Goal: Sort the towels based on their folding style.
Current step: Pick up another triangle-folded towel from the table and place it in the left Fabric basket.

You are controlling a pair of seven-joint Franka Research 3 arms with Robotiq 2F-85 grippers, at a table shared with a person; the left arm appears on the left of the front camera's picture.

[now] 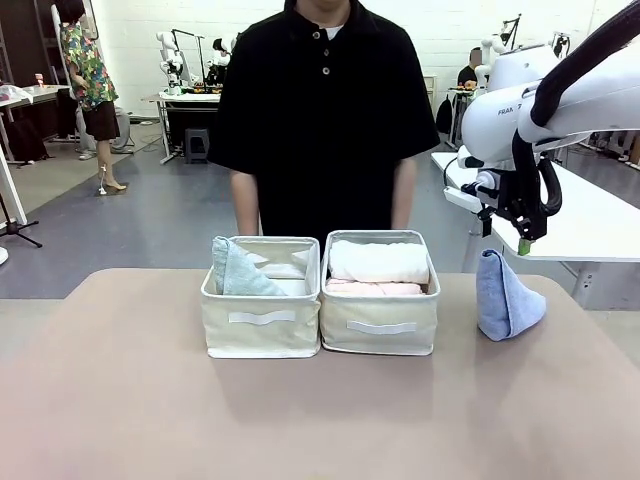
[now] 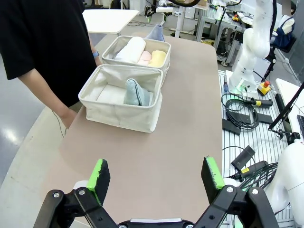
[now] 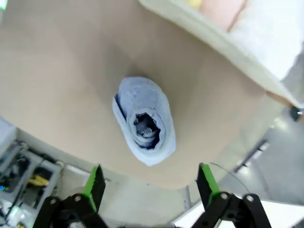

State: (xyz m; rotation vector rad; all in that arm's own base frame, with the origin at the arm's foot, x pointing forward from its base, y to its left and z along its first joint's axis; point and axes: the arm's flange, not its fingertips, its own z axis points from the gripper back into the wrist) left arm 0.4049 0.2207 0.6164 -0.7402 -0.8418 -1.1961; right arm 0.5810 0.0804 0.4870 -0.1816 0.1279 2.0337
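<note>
**Two baskets part-filled, one blue cone outside them**

Two beige fabric baskets stand side by side, touching, at the middle of the desk point(image 1: 300, 420), in front of a person in a black shirt.

The left basket point(image 1: 262, 335) holds the pale teal towel point(image 1: 235, 272), folded to a cone and leaning against the basket's left wall. The rest of that basket shows pale fabric; whether that is lining or another towel, I cannot tell.

The right basket point(image 1: 380, 335) holds rolled towels laid lengthwise. From the front, the white towel point(image 1: 378, 260) lies at the back and the pale pink towel point(image 1: 372, 288) just in front of it, the two touching. The left wrist view adds the yellow towel point(image 2: 158, 58), which lies beside the pink one on the side nearest the robot, so the three rolls sit in a row.

The light blue towel point(image 1: 507, 297) is in neither basket. It stands upright as a cone on the desk, near the desk's right edge and a little apart from the right basket. From above, its top shows a dark hollow.

The right gripper point(image 3: 151, 173) hangs straight above this blue cone, its fingers spread wide and holding nothing, clear of the fabric. The left gripper point(image 2: 156, 166) is likewise wide open and empty, over bare desk, well apart from the baskets.

The person's hand point(image 2: 70, 116) rests at the desk's far edge, just beside the left basket.
</note>
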